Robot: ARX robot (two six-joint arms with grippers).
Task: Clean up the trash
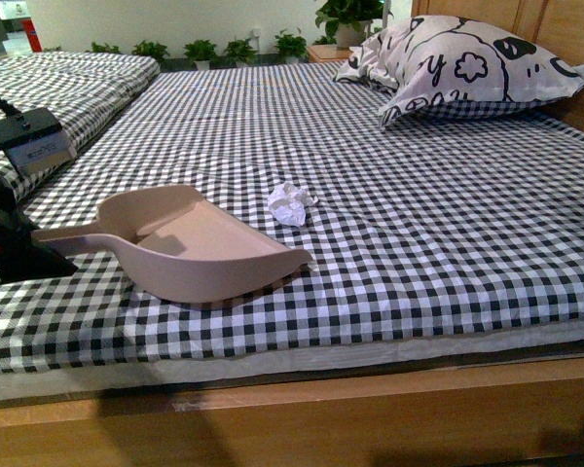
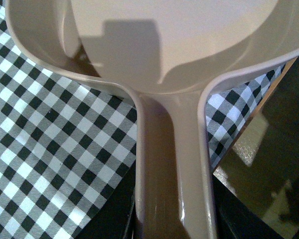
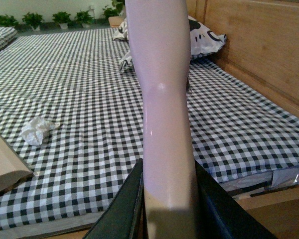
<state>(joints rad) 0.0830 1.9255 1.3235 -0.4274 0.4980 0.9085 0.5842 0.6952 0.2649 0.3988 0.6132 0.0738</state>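
Note:
The trash [image 1: 290, 203] is a small crumpled white paper wad lying on the checked bedspread [image 1: 389, 224], just beyond the open mouth of the beige-pink dustpan [image 1: 190, 243]. In the right wrist view the trash [image 3: 36, 130] lies off to the side, with a corner of the dustpan [image 3: 2, 167] near it. My left gripper [image 2: 174, 219] is shut on the dustpan [image 2: 164, 45] by its handle. At the left edge of the front view the left arm [image 1: 5, 233] holds that handle. My right gripper [image 3: 167, 204] is shut on the beige-pink brush [image 3: 162, 89] handle; its bristles are hidden.
A black-and-white patterned pillow [image 1: 467, 63] lies at the far right by the wooden headboard [image 3: 259, 45]. The wooden bed frame [image 1: 321, 418] runs along the near edge. Potted plants [image 1: 214, 49] line the far side. A second checked bed [image 1: 58, 78] lies at the far left.

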